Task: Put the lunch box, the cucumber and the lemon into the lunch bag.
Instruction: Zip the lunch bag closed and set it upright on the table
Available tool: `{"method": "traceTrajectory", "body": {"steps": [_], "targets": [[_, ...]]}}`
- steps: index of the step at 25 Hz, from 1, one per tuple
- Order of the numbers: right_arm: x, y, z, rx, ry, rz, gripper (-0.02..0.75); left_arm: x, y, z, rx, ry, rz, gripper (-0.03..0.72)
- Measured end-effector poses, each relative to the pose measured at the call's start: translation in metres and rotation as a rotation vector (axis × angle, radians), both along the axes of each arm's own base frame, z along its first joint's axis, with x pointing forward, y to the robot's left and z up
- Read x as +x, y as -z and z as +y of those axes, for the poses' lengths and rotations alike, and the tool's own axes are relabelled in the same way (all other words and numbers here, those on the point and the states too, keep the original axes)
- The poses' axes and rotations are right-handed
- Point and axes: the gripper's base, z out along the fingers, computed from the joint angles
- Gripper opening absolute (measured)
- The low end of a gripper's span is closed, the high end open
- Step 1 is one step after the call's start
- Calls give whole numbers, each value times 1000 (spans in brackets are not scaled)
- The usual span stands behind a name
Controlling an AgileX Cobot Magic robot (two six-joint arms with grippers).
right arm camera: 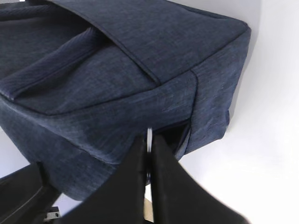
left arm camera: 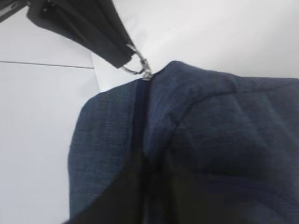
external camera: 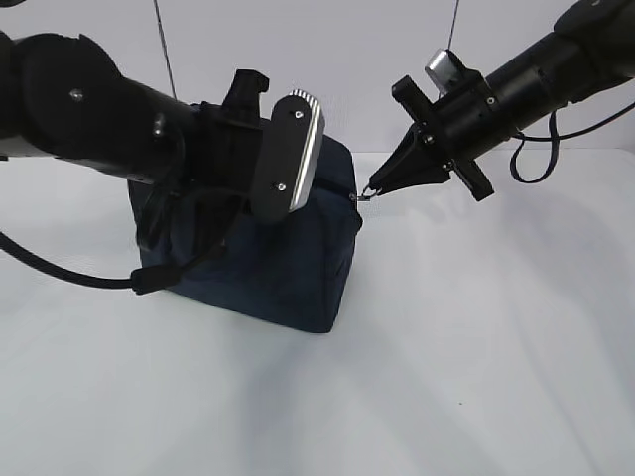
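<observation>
My right gripper (right arm camera: 148, 154) is pinched tight on the silver ring pull (right arm camera: 149, 136) of the zipper, its two dark fingers (right arm camera: 133, 182) pressed together with the thin ring edge showing between them. Right ahead of those fingertips is the end wall of the lunch bag (right arm camera: 140, 79), navy fabric, with a dark slit under the seam just beyond the ring. Further out over the bag's top lies a rolled handle (right arm camera: 56, 65), flat against the lid panel.

From my left wrist, the bag's top (left arm camera: 210, 140) fills the space directly below and in front of me, so close that the bottom of the view goes dark. Whether my left gripper (external camera: 223, 164) holds any fabric I cannot tell; its tips are hidden behind the arm and camera housing in the outside view, at the top of the bag toward its right end, near the zipper ring. Past the bag's far corner, I see the ring (left arm camera: 136, 63) caught in my right gripper's black tips (left arm camera: 119, 49).

The bag stands upright on the white table (external camera: 476, 347), between my two arms.
</observation>
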Motion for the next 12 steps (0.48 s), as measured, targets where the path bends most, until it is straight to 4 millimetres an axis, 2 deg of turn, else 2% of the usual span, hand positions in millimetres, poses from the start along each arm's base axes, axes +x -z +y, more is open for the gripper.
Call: {"method": "traceTrajectory", "body": {"steps": [2, 4, 12], "targets": [[0, 0, 0, -1, 0, 0, 8, 2, 0, -1, -9, -8, -19, 35], [0, 0, 0, -1, 0, 0, 8, 3, -1, -1, -17, -13, -33, -3], [0, 1, -1, -15, -5, -1, 8, 7, -3, 2, -28, -32, -57, -7]]}}
